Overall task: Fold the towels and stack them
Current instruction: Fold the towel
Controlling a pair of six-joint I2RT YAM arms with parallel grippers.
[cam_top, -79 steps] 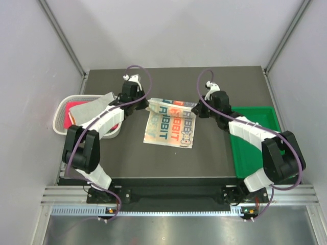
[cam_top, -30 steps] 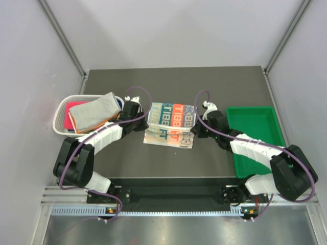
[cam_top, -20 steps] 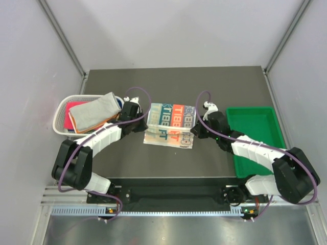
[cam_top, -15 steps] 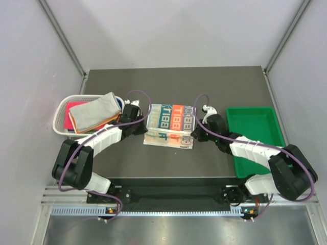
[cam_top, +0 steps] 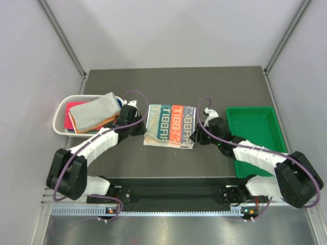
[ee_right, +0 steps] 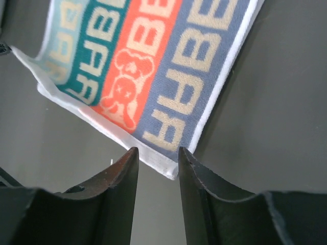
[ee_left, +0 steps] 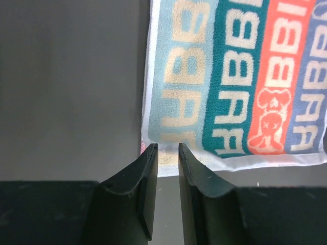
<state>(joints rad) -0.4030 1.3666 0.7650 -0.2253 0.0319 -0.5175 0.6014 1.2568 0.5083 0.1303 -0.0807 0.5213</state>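
Writing: block letters spelling "RABBIT" along each stripe, seen upside down
Towel [cam_top: 170, 125]: folded, striped pale blue, teal, orange-red and grey-blue, with a white hem and a small cartoon figure on the orange stripe
Place: flat on the tabletop [cam_top: 168, 81], between the two arms
Left tool [ee_left: 167, 148]: jaws narrowly apart, tips at the near left corner, clamping nothing
Right tool [ee_right: 158, 152]: jaws somewhat wider, near right corner lying between the tips, unclamped

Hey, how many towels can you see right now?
5. Letter-print towel on the table; grey towel, orange towel, pink-red towel and blue towel piled in the white basket. Others may hide underneath.
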